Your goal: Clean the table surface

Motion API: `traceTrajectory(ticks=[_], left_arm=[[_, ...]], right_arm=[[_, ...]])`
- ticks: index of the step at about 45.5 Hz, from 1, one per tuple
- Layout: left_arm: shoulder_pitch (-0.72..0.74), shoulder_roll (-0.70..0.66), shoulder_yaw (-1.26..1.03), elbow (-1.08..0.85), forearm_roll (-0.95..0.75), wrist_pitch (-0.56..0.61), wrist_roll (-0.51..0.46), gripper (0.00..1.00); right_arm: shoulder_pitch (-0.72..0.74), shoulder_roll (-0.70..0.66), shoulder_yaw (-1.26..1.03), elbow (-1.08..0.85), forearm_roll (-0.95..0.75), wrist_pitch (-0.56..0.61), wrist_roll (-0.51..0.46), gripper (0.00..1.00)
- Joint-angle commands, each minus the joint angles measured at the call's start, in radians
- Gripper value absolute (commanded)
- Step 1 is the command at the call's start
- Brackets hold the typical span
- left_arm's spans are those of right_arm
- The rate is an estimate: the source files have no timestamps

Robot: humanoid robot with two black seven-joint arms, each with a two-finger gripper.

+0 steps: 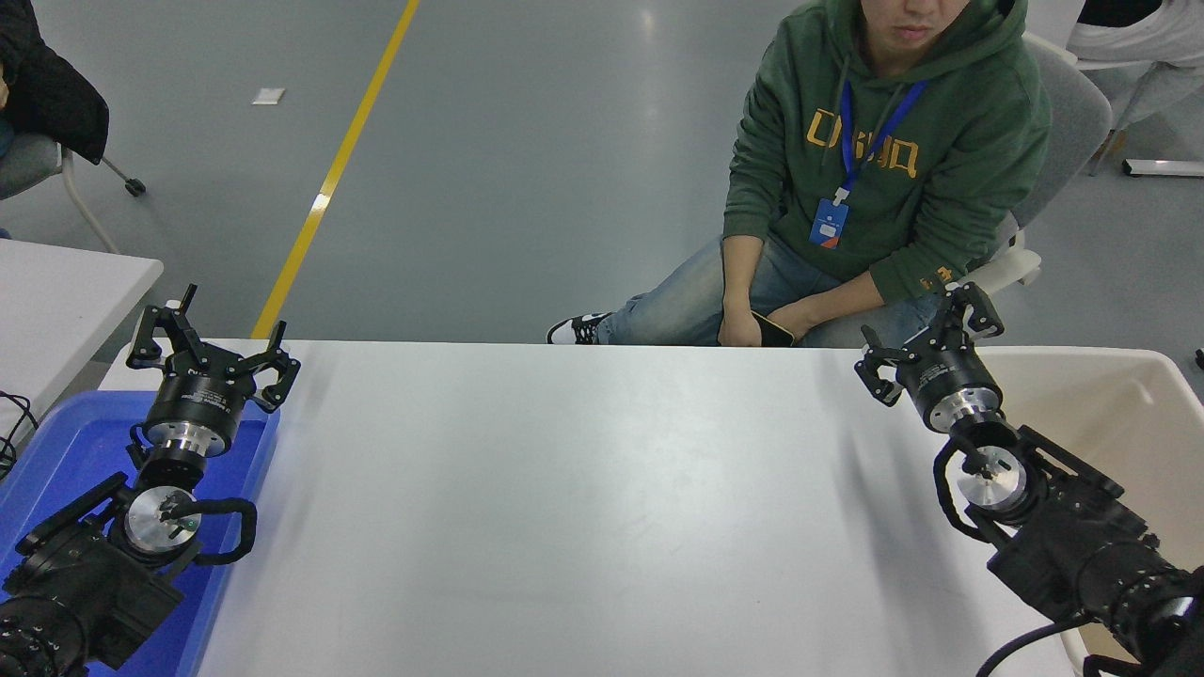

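The table surface [583,508] is a large matte white tabletop with rounded corners, and I see nothing lying on it. My right gripper [926,343] is open and empty, held over the table's far right corner, next to the beige bin [1110,362]. My left gripper [212,338] is open and empty, parked at the lower left above the far end of the blue bin [66,442].
A person in a green hoodie [884,179] sits on a chair at the far side, hands in the lap holding a phone [771,327]. A smaller white table [56,291] stands at the left. The beige bin's visible inside looks empty.
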Motion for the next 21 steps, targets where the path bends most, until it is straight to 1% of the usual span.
traceTrajectory(ticks=[1, 4, 7, 21], left_arm=[[0.0, 0.0, 0.0, 0.0, 0.0, 0.0, -0.001, 1.0], [0.0, 0.0, 0.0, 0.0, 0.0, 0.0, 0.001, 1.0], [0.0, -0.001, 0.0, 0.0, 0.0, 0.0, -0.001, 1.0], [0.0, 0.0, 0.0, 0.0, 0.0, 0.0, -0.001, 1.0]], right_arm=[[-0.067, -0.041, 0.051, 0.204, -0.101, -0.108, 0.009, 1.0], [-0.084, -0.048, 0.074, 0.256, -0.141, -0.147, 0.007, 1.0], [-0.086, -0.045, 0.081, 0.265, -0.172, -0.167, 0.007, 1.0], [-0.063, -0.048, 0.081, 0.211, -0.177, -0.167, 0.01, 1.0]])
